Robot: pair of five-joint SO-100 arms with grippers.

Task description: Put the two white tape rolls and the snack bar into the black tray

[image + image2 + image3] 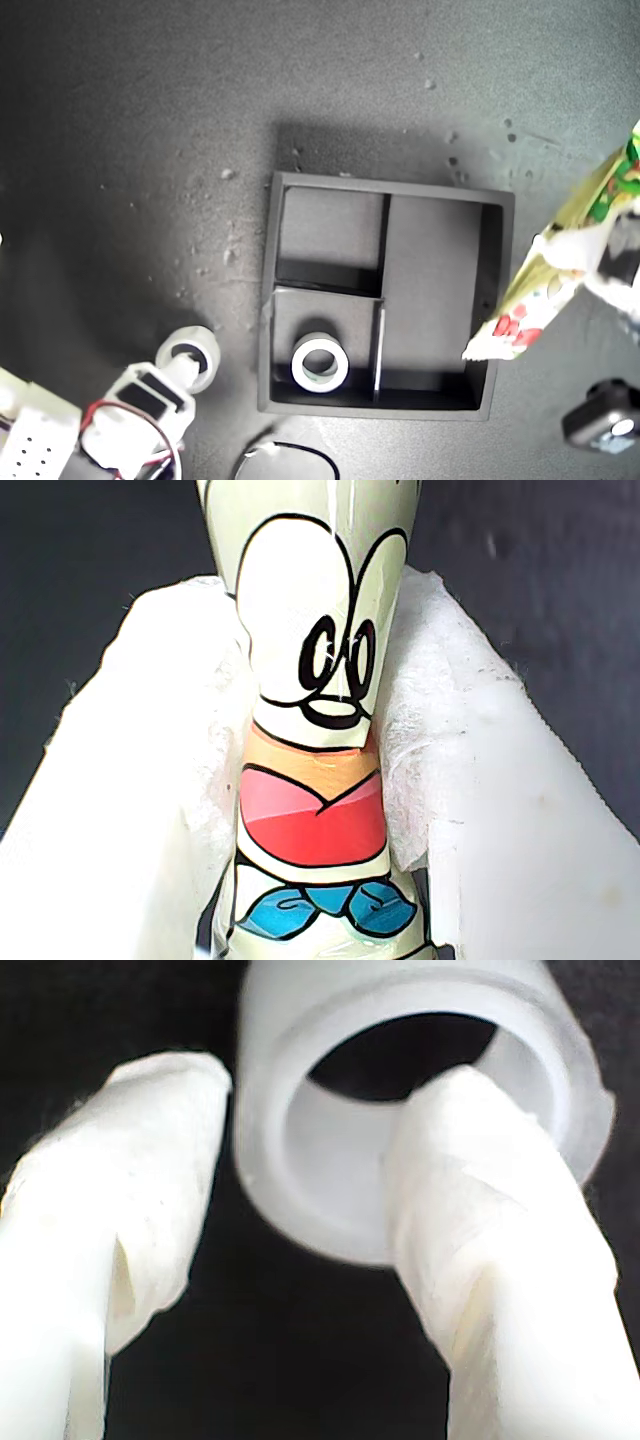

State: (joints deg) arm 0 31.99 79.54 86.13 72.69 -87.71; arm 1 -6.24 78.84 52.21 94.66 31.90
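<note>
My first pincer (585,262) is clamped on the bar (560,262), holding it tilted in the air at the exterior view's right, its lower crimped end over the tray's (497,290) right wall. One roll (320,363) lies flat in the tray's lower small compartment. The other roll (190,356) sits on the bench (150,150) at the exterior view's lower left, outside the tray, with my second pincer (310,1160) parted around its wall, one finger (480,1210) inside the hole and the other outside.

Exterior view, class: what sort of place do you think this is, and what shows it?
Probably a robot test bench: a dark speckled tabletop, a black tray holding a tape roll, and my second gripper working beside loose wiring.
</note>
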